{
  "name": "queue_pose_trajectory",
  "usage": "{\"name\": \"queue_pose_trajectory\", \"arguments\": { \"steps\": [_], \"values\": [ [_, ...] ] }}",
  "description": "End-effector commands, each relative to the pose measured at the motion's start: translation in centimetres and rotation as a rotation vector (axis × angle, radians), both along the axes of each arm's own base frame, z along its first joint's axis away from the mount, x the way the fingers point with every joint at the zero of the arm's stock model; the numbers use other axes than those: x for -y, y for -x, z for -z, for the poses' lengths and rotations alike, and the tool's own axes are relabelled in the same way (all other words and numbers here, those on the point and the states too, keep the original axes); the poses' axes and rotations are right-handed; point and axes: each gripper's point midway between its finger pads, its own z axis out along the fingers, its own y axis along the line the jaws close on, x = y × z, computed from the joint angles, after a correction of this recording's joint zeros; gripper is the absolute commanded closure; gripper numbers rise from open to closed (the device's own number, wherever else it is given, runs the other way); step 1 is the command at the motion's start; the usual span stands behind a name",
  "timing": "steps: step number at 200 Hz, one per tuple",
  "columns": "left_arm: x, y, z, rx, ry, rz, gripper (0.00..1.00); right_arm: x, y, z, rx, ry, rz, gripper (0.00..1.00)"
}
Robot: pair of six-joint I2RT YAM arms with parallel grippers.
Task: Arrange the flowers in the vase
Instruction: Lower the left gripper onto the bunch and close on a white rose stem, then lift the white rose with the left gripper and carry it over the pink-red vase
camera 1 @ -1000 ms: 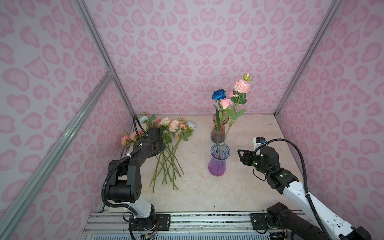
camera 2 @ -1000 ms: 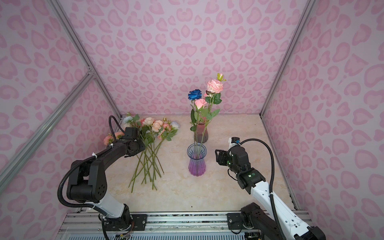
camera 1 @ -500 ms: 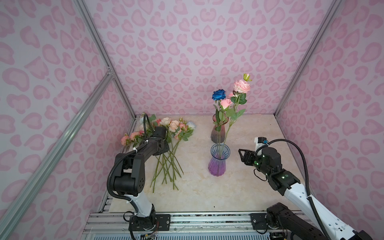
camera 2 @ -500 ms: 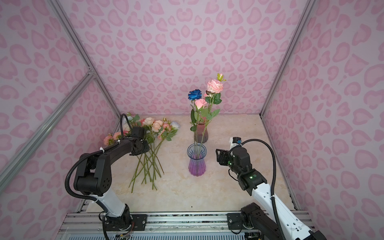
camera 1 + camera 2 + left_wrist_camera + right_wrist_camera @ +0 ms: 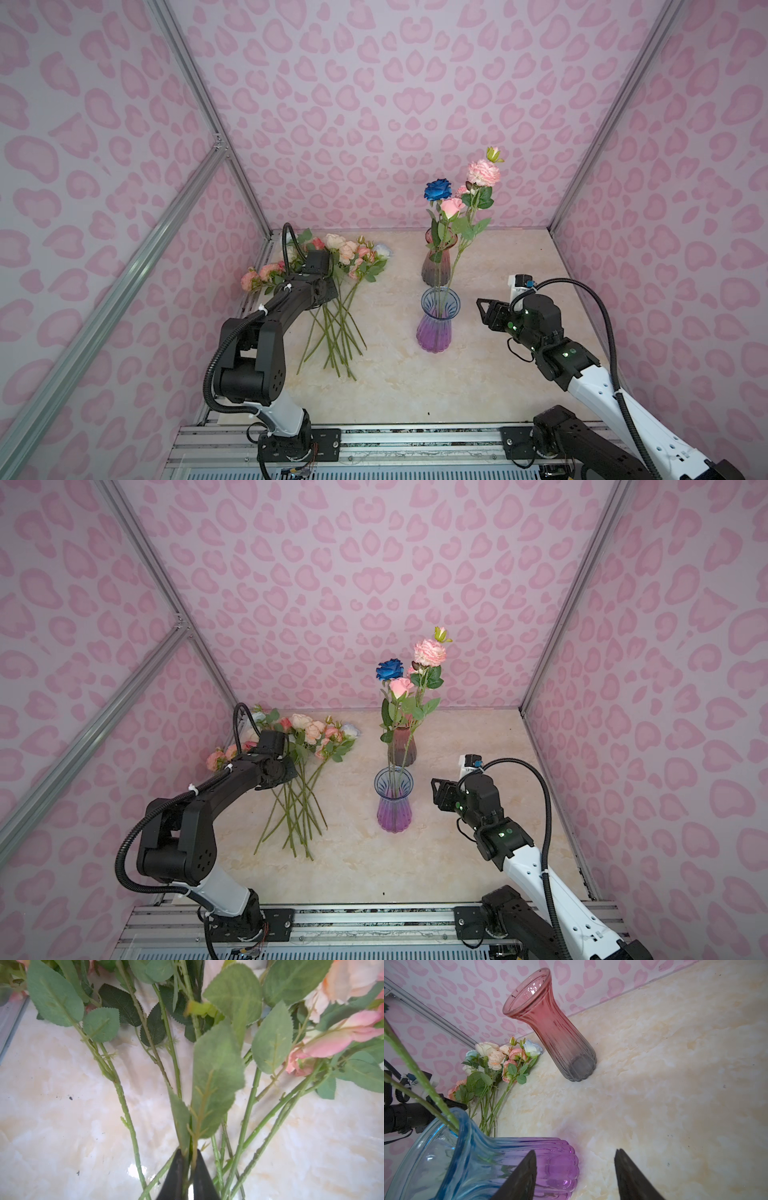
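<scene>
Where the blue-purple vase stands near the middle of the marble-look table, three flowers stand upright in it: a deep blue rose, a small pink rose and a taller pink bloom with a green bud above. The right wrist view shows stems entering the vase mouth.

Red-grey vase: just behind the blue-purple vase, apart from it.

Other flowers: lying flat in a loose bunch well to the left of the blue-purple vase in both top views, blooms toward the back wall, stems fanned toward the camera.

Left arm reaches over that bunch; its jaws are hidden from above. Left wrist view: left jaws closed narrowly on one leafy stem, black fingertips on either side of it. Other stems lie loose on the table around it.

Right arm: to the right of the blue-purple vase, near it, not touching. Right jaws stand wide apart, holding nothing, pointed toward the vase's base.
</scene>
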Motion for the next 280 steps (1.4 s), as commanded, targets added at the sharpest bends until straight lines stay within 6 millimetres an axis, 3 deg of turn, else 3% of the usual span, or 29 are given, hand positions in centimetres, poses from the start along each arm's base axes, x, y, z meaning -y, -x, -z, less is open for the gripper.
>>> {"name": "queue_pose_trajectory", "arguments": {
  "steps": [1,37,107,172,280],
  "values": [
    [0.4,0.5,-0.5,-0.006,0.019,0.006,0.89,-0.1,0.0,-0.3,0.015,-0.004,-0.004,0.39],
    [1.0,1.1,-2.7,0.042,0.022,0.027,0.97,-0.2,-0.1,-0.8,0.02,-0.021,-0.006,0.39],
    [2.5,3.0,-11.8,0.278,0.152,0.063,0.97,-0.2,0.1,-1.8,-0.018,-0.008,-0.008,0.39],
    [5.5,4.2,-17.4,0.412,0.299,0.173,0.97,1.3,1.3,-1.5,-0.041,0.026,0.042,0.38],
    [12.2,5.9,-28.9,0.718,0.37,0.444,0.97,2.9,0.2,-2.0,-0.004,0.084,0.085,0.38]
  ]
}}
